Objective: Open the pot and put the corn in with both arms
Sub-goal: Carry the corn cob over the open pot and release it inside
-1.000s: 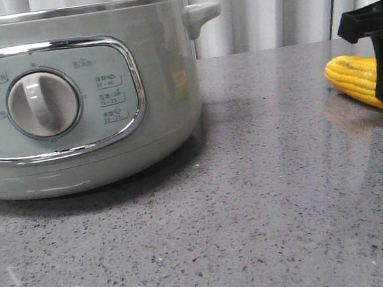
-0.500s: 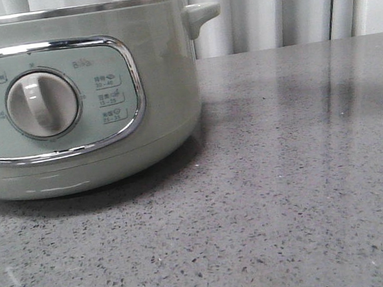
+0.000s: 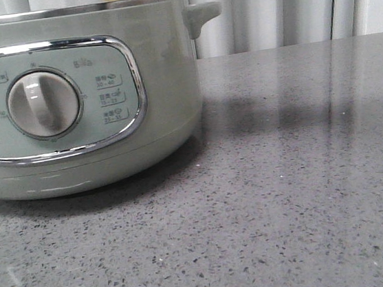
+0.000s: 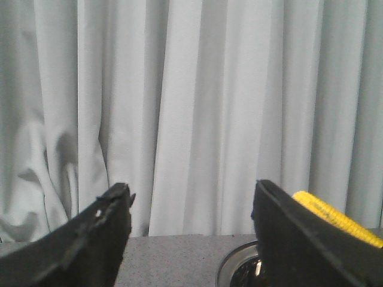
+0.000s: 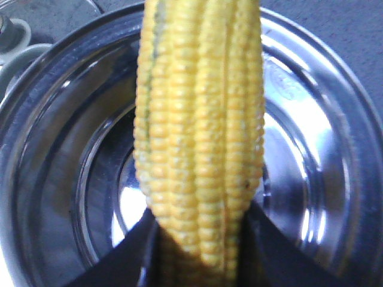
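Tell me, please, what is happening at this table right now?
The right tool holds the corn over the open pot, whose shiny steel inside shows beneath the cob. The corn is not yet in the pot. The left tool is open and holds nothing, facing the curtain.

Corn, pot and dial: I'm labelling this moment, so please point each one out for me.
corn [image 5: 200, 137]: right wrist view, on the kernel rows mid-cob.
pot [image 3: 162, 70]: front view, on the green side wall right of the panel.
dial [image 3: 43, 104]: front view, on the middle of the knob.
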`<action>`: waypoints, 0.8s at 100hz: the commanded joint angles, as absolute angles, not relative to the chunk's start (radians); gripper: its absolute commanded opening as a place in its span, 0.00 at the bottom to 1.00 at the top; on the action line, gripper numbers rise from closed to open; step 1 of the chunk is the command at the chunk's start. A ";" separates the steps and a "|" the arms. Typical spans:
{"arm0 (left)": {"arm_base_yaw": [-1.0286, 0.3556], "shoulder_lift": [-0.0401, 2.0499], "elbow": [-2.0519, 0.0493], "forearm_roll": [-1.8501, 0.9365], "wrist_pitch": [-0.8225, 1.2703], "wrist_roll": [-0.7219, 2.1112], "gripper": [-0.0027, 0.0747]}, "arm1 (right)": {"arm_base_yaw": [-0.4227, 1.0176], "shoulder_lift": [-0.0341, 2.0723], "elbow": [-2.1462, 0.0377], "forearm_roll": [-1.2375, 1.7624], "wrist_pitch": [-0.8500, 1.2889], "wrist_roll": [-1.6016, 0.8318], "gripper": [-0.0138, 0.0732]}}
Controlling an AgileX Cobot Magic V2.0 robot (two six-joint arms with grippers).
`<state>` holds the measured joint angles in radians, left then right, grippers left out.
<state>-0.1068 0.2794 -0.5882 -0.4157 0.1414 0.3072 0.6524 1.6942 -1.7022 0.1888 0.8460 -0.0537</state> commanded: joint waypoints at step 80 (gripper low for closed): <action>-0.214 0.289 -0.619 -0.390 0.399 0.306 0.33 | 0.697 1.472 -1.649 0.165 0.761 -0.063 0.25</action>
<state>-0.2023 0.2794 -0.5882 -0.4009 0.4119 0.3072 0.6836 1.5973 -1.6685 0.1857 0.8408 -0.0537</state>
